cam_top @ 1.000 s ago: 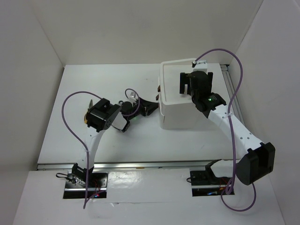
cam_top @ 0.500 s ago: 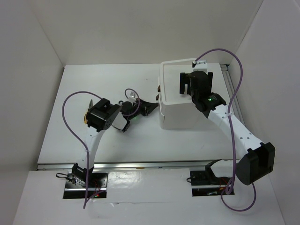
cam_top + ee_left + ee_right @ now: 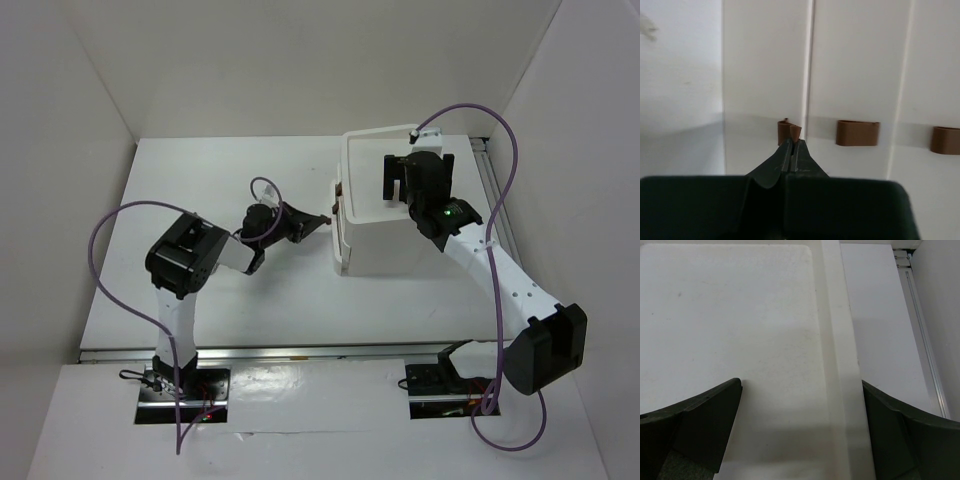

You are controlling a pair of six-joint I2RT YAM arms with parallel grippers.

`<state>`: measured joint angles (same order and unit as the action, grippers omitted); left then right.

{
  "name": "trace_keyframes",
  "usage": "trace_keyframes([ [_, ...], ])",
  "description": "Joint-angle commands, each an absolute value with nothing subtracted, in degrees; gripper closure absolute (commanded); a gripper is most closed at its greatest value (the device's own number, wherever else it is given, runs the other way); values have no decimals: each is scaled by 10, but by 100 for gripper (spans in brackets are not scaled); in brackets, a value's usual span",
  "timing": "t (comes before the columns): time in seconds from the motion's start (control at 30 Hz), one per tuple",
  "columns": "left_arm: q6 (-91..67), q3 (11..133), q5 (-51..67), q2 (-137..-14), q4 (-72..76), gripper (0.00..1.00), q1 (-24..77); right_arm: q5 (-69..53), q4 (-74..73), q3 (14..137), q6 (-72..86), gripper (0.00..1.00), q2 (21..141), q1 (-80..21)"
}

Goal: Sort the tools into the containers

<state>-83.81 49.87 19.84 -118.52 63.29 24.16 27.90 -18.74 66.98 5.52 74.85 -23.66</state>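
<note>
The cabinet (image 3: pixel 385 250) stands right of centre in the overhead view, on the white counter (image 3: pixel 200 170). No tools show in any view, so where they lie I cannot tell.

In the left wrist view three brown knobs sit in a row across the drawer fronts. The leftmost knob (image 3: pixel 789 131) belongs to the drawer (image 3: pixel 765 75) at the left of the frame. The left pincer (image 3: pixel 792 147) has its two tips pressed nearly together on the lower edge of that knob. It appears to have it pinched, though the contact is small. The other two knobs (image 3: pixel 857 133) lie untouched to the right.

Overhead, the right pincer (image 3: pixel 398 180) hangs over the cabinet's top tray (image 3: pixel 730 315), jaws spread wide and holding nothing. The tray's rim (image 3: pixel 835 340) runs up between its fingers.

The step in hand looks like opening a drawer. The next move calls for a straight pull away from the cabinet face, slow enough that the thin grip does not slip and the cabinet does not slide.
</note>
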Motion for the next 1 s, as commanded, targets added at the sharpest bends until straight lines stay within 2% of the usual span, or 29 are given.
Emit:
trace_keyframes([
  [0.0, -781, 498, 182, -1118, 555, 100, 219, 214, -301, 639, 76, 0, 789, -264],
  [0.3, -767, 479, 186, -1107, 517, 100, 173, 214, -301, 639, 76, 0, 778, -269],
  [0.97, -714, 402, 167, -984, 413, 100, 61, 214, -295, 639, 76, 0, 783, -269],
])
